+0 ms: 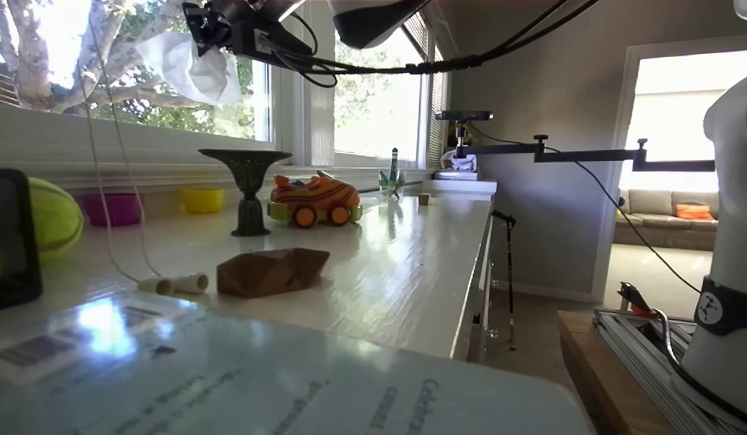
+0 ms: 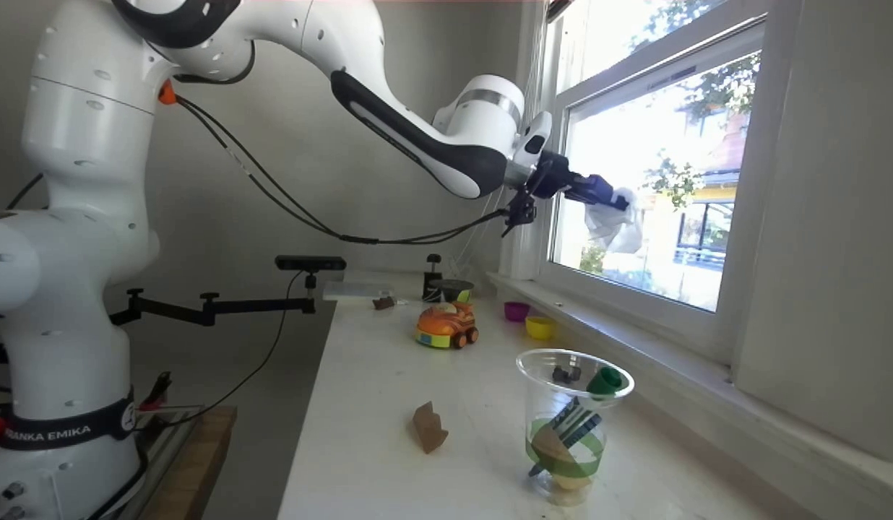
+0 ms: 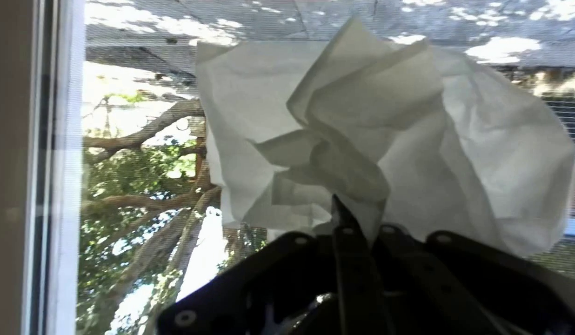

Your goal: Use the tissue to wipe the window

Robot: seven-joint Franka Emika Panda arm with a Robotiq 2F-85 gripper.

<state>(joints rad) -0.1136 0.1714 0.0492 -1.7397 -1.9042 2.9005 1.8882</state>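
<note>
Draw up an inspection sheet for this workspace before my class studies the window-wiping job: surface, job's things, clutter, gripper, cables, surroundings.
Surface: glossy white counter, showing bright reflections.
Job's things: crumpled white tissue, raised in front of the window; contact with it cannot be confirmed.
Clutter: orange toy truck, dark goblet, brown faceted lump, yellow-green ball, purple cup, yellow cup, clear cup.
Gripper: shut on the tissue.
Cables: black bundle sagging below the arm; white cord pulls lie on the counter.
Surroundings: grey wall; doorway with a sofa beyond; trees outside the window.
</note>
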